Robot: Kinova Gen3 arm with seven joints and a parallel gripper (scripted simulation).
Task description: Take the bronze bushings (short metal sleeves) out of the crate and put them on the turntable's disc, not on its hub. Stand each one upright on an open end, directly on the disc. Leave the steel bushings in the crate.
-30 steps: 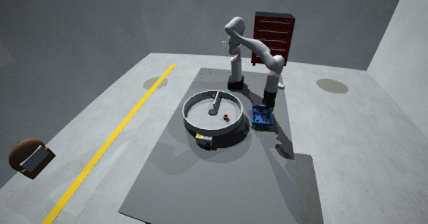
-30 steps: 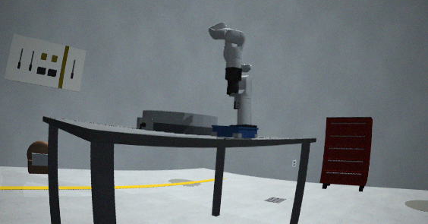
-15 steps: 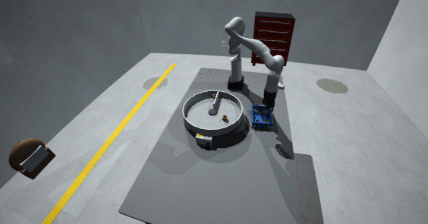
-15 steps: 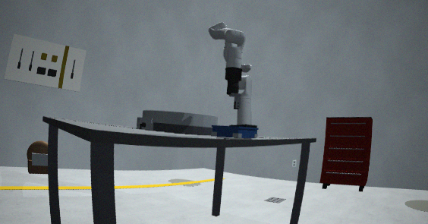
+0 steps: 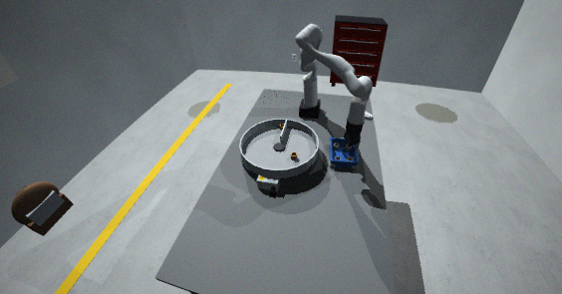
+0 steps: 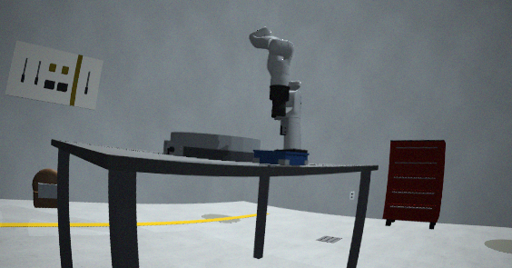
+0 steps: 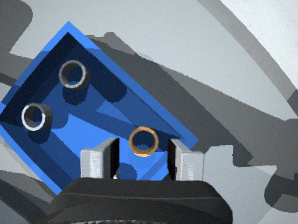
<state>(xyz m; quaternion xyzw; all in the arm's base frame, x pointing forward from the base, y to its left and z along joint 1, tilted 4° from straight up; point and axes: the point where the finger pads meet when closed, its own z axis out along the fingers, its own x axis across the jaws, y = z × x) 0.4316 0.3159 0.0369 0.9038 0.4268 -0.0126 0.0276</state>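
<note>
My gripper (image 5: 353,146) (image 6: 279,117) (image 7: 143,152) is open and points down above the blue crate (image 5: 344,166) (image 6: 297,157) (image 7: 131,80). In the wrist view a bronze bushing (image 7: 144,154) stands upright in the crate, lined up between the open fingers and lower than them. Steel bushings (image 7: 61,75) (image 7: 47,117) stand at the left of that view; a light sliver beside the left finger is mostly hidden. On the turntable's disc (image 5: 261,151), one bronze bushing (image 5: 294,155) appears upright at the front right, and another (image 5: 282,126) is at the back, partly hidden by the divider.
The turntable's raised rim (image 5: 279,171) (image 6: 213,141) stands close beside the crate. A thin upright divider (image 5: 284,131) runs from near the hub (image 5: 279,147) towards the back rim. A small control box (image 5: 268,183) sits at the turntable's front. The crate's walls surround the bushings.
</note>
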